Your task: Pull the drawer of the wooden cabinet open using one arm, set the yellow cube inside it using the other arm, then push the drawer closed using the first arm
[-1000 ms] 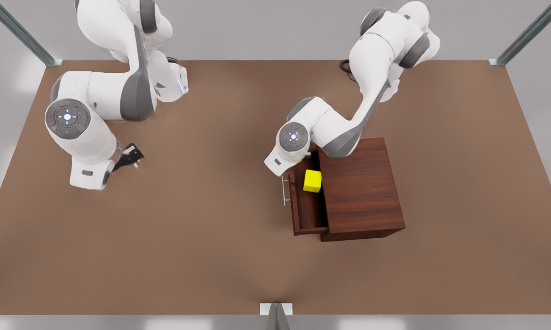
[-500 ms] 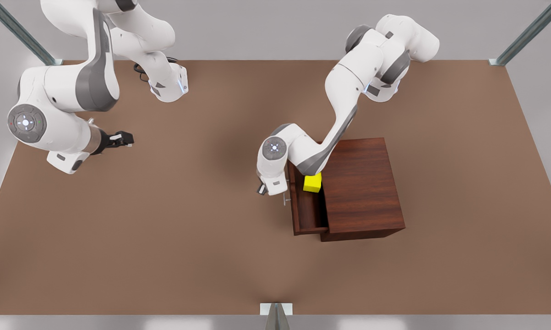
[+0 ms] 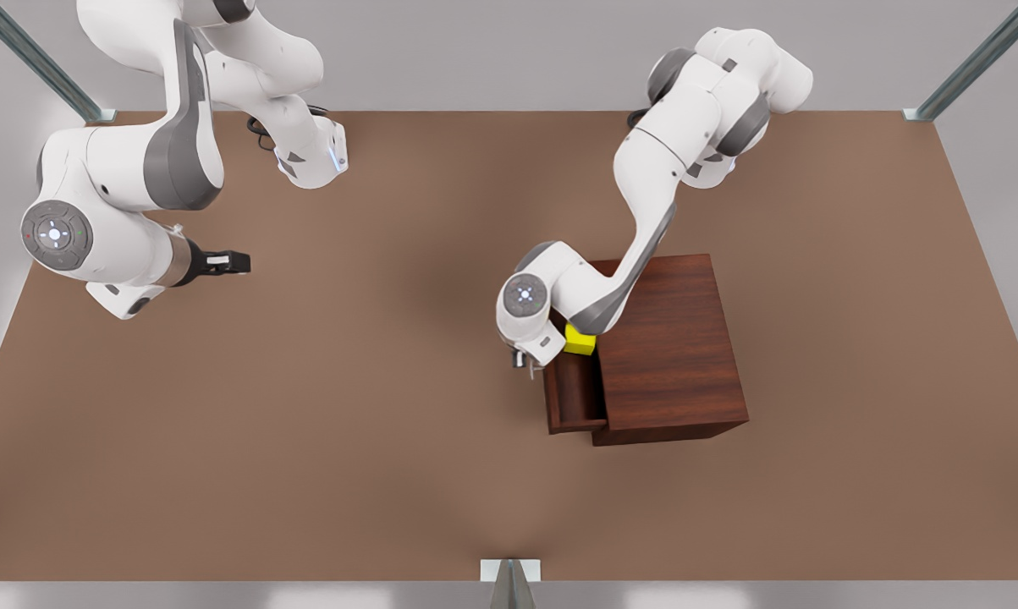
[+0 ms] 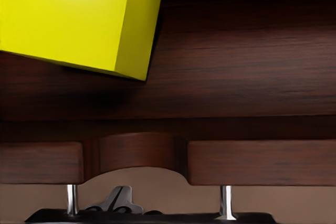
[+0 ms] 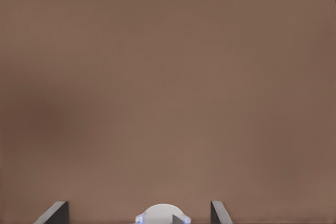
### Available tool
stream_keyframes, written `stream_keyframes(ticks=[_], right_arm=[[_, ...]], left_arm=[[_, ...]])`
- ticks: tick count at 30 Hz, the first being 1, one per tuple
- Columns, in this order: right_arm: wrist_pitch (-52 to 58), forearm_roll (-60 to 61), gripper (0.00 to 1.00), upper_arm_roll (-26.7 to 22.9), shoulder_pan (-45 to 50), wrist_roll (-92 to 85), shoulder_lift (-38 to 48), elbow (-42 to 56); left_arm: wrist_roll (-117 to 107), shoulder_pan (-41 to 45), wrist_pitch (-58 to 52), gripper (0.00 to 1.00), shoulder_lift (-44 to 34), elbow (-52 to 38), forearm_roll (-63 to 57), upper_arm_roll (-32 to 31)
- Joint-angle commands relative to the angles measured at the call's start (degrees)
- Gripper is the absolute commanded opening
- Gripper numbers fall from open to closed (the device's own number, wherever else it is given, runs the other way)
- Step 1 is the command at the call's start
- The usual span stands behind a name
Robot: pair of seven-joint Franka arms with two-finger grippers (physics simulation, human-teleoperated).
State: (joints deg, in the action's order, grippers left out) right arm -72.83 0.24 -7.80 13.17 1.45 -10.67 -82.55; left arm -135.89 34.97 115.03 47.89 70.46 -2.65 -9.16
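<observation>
The wooden cabinet point(image 3: 674, 338) stands at the front view's right, its drawer point(image 3: 572, 393) sticking out a short way toward the left. Inside the drawer lies the yellow cube point(image 3: 580, 342), half covered by the arm's wrist; it appears large in the left wrist view point(image 4: 73, 19) on the drawer floor. My left gripper point(image 3: 521, 359) is at the drawer's front panel beside the silver handle point(image 4: 226, 203), fingertips point(image 4: 118, 203) together. My right gripper point(image 3: 236, 262) waits over bare table at the front view's left, its fingers point(image 5: 55, 212) spread wide with nothing between them.
The brown table point(image 3: 373, 406) stretches wide around the cabinet. Metal frame posts point(image 3: 43, 63) stand at the far corners and another post point(image 3: 510, 579) at the near edge. Both arm bases sit along the far edge.
The left arm swung from the drawer's far end to its front panel and the drawer has slid partly into the cabinet. The right arm drew back toward the left and now holds still.
</observation>
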Motion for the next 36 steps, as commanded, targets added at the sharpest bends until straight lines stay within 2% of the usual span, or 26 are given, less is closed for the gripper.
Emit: stream_keyframes(ticks=[1,4,8,25,36], right_arm=[[0.1,0.0,1.0,0.0,0.0,7.6,0.0,0.0],[0.1,0.0,1.0,0.0,0.0,7.6,0.0,0.0],[0.1,0.0,1.0,0.0,0.1,7.6,-0.1,0.0],[0.1,0.0,1.0,0.1,0.5,7.6,-0.6,0.0],[0.1,0.0,1.0,0.1,0.4,7.6,-0.6,0.1]], left_arm=[[-16.7,-0.7,-0.3,0.21,-0.3,0.5,-0.3,-0.5],[-16.2,-1.7,-1.5,0.21,-1.3,1.1,-0.7,-0.6],[-15.6,-7.7,-2.0,0.21,-1.5,2.4,-4.6,-6.5],[-14.0,-10.5,-8.6,0.21,-2.4,2.4,-5.0,-6.8],[-13.3,-12.0,-9.0,0.21,-2.6,2.4,-5.3,-6.8]])
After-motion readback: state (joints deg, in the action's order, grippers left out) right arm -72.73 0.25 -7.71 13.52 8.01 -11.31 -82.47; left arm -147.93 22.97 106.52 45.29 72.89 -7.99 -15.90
